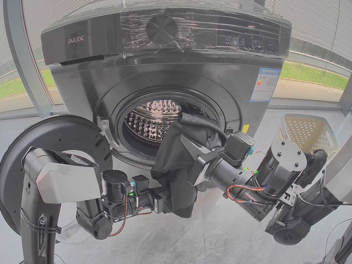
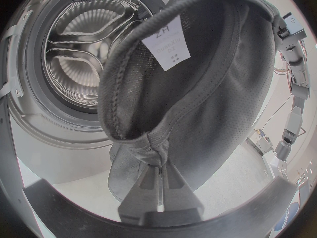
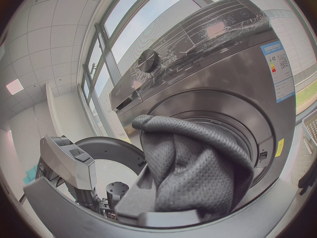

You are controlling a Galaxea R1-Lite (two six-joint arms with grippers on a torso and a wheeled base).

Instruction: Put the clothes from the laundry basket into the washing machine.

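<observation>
- Grippers held one dark grey garment [image 1: 176,154] between them. The left gripper [image 2: 160,169] was pinched tight on a bunched hem low down, its two pads pressed together with the fold squeezed between.
- Higher up, the right gripper [image 1: 185,140] was closed on the cloth's upper part, close to the mouth of the washing machine [image 1: 146,74]. In the right wrist view, perforated fabric was heaped over that gripper and hid one side of it.
- The garment hung in front of the lower right rim of the opening. Its top edge reached up across the mouth, and the rest draped down the machine's front toward the floor [image 1: 220,235]; whether it touched the tiles could not be told.
- A white tag [image 2: 166,47] showed inside the neckline, seen from the left wrist.
- Behind the cloth lay the steel drum [image 1: 154,121], ribbed and dimpled.
- The round door [image 1: 55,136] stood swung wide open on the robot's left, hinged beside the opening.
- On the machine's dark face were a dial [image 1: 161,29] under clear film and a sticker [image 1: 264,84] at the upper right.
- The pale laundry basket [image 1: 308,132] sat on the floor to the machine's right, well apart from the garment, with its perforated inside turned toward the head camera.
</observation>
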